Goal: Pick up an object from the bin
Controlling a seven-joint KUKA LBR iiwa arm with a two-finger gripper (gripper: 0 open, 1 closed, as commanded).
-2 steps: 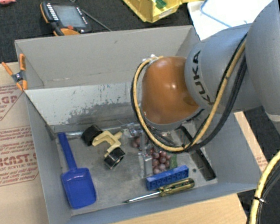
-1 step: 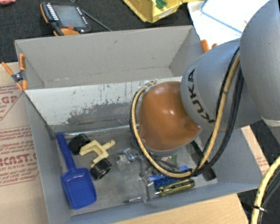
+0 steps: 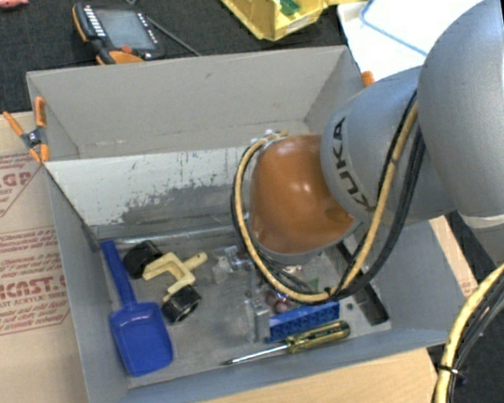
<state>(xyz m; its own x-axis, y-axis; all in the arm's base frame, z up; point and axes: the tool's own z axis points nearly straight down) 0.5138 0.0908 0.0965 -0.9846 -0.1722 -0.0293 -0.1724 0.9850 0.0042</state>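
Note:
My gripper hangs low in the middle of the bin under the arm's orange cover. Its two metal fingers stand apart, open, with bare floor between them. Just right of the front finger lies a blue ridged block, partly hidden by the arm. Along the front wall lies a screwdriver with a yellow and black handle, its shaft pointing left. To the gripper's left are a cream plastic piece and a black wheel.
A blue scoop lies along the left wall, with a second black wheel near its handle. A black stick lies at the front right under the arm's cables. The bin's back half is bare floor.

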